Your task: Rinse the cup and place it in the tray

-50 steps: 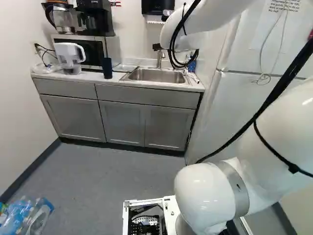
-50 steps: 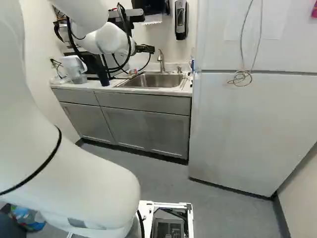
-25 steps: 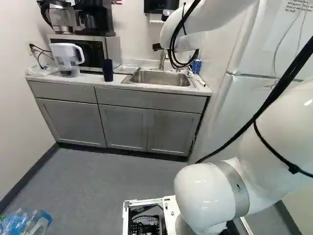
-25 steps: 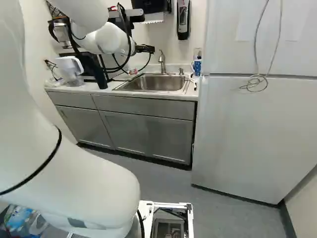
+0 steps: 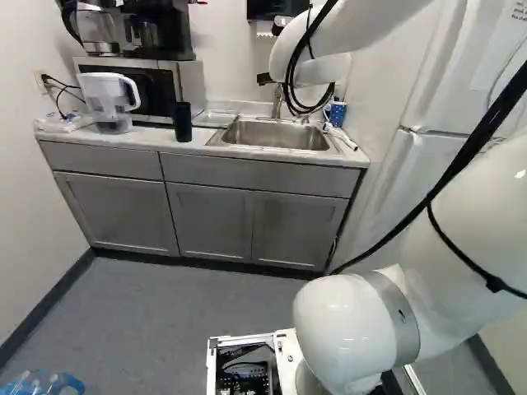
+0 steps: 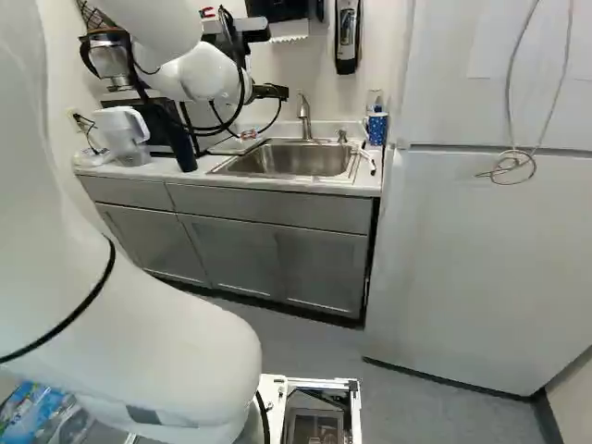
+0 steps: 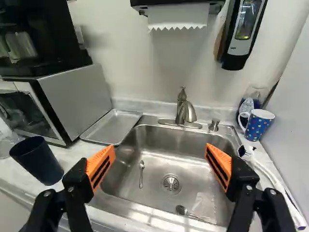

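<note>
Black pincer with orange pads: hangs spread over the stainless-steel sink, grips nothing. Plain dark-blue tumbler, likely the cup: stands on the white table, near the grey microwave. Blue mug with coloured dots: sits across the sink, a possible mix-up. Risks: toppling of the tall tumbler through a one-sided touch; a knock against the metal faucet in rinsing; slippage from wet, smooth sides; a tilted landing on the rim of the shallow metal tray, beside the microwave.
</note>
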Motion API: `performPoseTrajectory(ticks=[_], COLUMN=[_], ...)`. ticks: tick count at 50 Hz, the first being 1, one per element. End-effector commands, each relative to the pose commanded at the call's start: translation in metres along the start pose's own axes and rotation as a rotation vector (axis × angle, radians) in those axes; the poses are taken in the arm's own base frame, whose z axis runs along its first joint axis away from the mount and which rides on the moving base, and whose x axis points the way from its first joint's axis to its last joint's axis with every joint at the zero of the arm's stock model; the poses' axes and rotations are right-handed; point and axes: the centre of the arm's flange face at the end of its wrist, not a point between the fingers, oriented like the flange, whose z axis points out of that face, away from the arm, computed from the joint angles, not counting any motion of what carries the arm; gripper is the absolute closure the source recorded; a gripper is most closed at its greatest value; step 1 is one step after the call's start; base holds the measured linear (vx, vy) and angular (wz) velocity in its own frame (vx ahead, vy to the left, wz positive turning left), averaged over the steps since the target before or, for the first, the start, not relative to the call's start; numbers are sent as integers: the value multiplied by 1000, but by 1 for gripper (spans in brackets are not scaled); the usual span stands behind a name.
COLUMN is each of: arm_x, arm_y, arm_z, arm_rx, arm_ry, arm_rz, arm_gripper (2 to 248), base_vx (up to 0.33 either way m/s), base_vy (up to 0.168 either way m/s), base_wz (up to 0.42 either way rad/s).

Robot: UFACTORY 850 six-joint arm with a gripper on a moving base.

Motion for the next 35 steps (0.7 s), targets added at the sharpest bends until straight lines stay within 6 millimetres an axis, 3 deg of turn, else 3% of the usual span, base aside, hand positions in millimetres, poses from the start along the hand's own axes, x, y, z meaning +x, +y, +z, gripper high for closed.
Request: performPoseTrajectory(ticks=[35], arm_x=[0], arm_y=[0], arm_z=[0], arm_rx=[0], arm_ry=[0], arm_rz=[0], arm_gripper=[3], base_vx=[134], base_vy=[45], base_wz=[-15])
